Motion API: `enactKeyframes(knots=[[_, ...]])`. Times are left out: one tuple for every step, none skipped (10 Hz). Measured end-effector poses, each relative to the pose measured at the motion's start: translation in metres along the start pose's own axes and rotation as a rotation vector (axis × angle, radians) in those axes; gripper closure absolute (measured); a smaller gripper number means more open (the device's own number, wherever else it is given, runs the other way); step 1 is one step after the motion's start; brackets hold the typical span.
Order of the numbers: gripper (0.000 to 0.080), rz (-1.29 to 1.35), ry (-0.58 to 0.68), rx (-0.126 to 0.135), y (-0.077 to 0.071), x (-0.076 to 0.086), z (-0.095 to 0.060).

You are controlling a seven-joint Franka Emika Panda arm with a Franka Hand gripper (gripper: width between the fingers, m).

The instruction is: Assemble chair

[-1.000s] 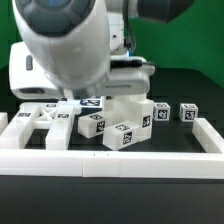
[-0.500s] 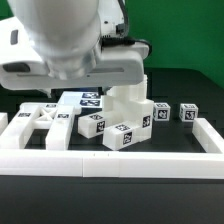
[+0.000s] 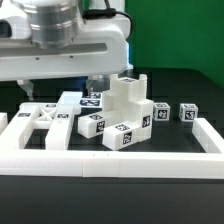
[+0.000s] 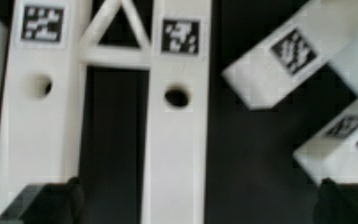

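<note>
The chair parts lie loose on the black table. A cut-out panel (image 3: 40, 121) lies flat at the exterior view's left. A tall stepped block (image 3: 127, 100) stands in the middle, with two bars (image 3: 93, 124) (image 3: 126, 135) in front of it and two small cubes (image 3: 162, 114) (image 3: 188, 113) to its right. My gripper (image 3: 93, 88) hangs above the panel's far end. In the wrist view the gripper (image 4: 197, 200) is open and empty, its fingertips (image 4: 55, 205) on either side of one rail of the panel (image 4: 179, 110). A tagged bar (image 4: 282, 55) lies beside it.
A long low white border wall (image 3: 100, 160) runs along the front and up the right side (image 3: 205, 135). The white robot arm (image 3: 60, 45) fills the top left of the exterior view and hides the table behind it.
The arm has risen and shifted to the exterior view's left, uncovering the stepped block and the tagged parts behind the panel. No part has moved.
</note>
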State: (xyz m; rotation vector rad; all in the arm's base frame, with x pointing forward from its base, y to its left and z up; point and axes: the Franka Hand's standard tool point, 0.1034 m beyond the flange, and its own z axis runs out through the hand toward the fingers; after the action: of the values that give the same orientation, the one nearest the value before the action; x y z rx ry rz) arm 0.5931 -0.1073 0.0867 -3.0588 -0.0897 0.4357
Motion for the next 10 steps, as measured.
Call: enactKeyframes(knots=[[0.0151,0.011,0.072,-0.008,0.0,-0.001,-0.001],[0.0151,0.039,0.147,-0.02,-0.002,0.002,0.001],[0.0151,0.031,0.199,-0.037,0.002,0.003,0.0],[0.0151,0.038,0.277,-0.057,0.007,0.007,-0.001],[0.0151,0.043,0.305,-0.069,0.009,0.005,0.002],[0.0151,0.053,0.309,-0.066,0.01,0.006,0.007],[0.0151,0.053,0.3,-0.066,0.01,0.005,0.013],[0.0151,0.056,0.294,-0.065,0.011,0.005,0.017],[0.0151,0.075,0.281,-0.051,0.011,0.004,0.025],[0.0151,0.094,0.261,-0.025,0.007,0.003,0.03]])
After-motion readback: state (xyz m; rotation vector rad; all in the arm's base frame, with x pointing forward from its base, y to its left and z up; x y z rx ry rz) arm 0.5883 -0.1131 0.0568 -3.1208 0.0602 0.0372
